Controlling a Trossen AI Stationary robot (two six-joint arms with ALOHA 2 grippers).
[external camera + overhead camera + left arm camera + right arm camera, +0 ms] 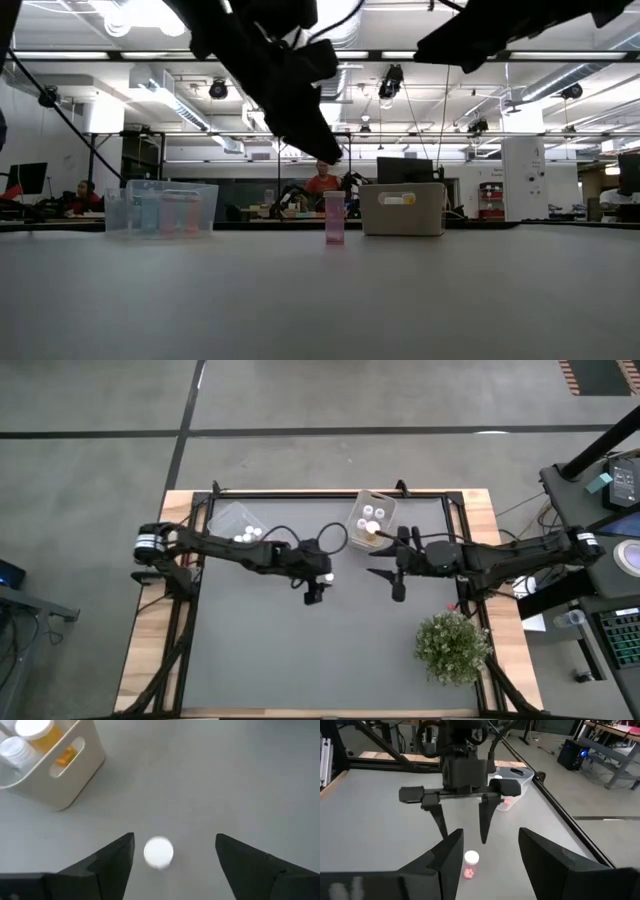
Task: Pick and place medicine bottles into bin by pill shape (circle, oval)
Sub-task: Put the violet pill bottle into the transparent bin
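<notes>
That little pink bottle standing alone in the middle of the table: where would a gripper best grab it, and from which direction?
Probably from straight above, pinching the bottle around its round white cap or just below. It stands upright, apart from both bins, with free table all round. The left gripper already hangs over it, open, one finger on either side of the cap.

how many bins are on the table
2. A clear bin sits at the far left with white-capped bottles inside; a white bin sits at the far middle, also holding bottles. Nothing suggests a hidden third.
</notes>
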